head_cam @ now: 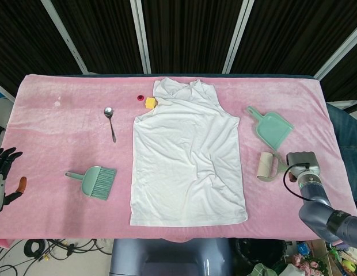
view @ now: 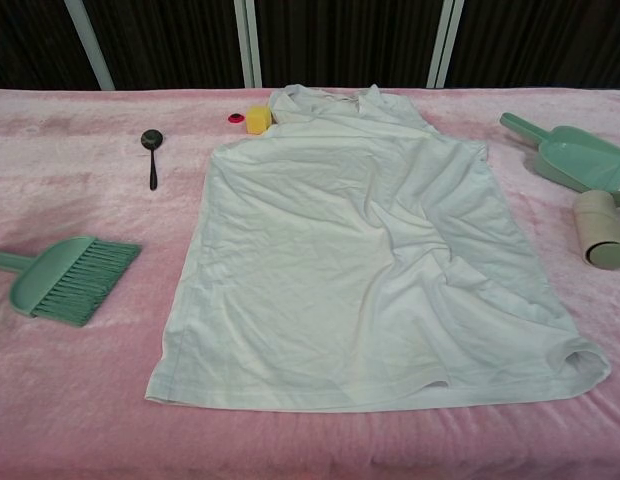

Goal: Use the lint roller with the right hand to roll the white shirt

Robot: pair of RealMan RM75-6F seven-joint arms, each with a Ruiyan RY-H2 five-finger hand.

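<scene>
The white shirt [head_cam: 187,167] [view: 370,260] lies flat and wrinkled in the middle of the pink table. The lint roller [head_cam: 265,165] [view: 601,228], a beige roll on a green handle, is off the shirt's right edge, resting on the pink cloth. Its handle runs right into my right hand [head_cam: 299,161], which grips it; the wrist hides the fingers. The chest view does not show the right hand. My left hand [head_cam: 1,172] hangs off the table's left edge, fingers apart and holding nothing.
A green dustpan [head_cam: 272,126] [view: 575,152] lies just behind the roller. A green hand brush [head_cam: 95,181] [view: 65,278] and a spoon [head_cam: 111,122] [view: 152,150] lie left of the shirt. A yellow block [head_cam: 149,102] and red cap [head_cam: 140,98] sit by the collar.
</scene>
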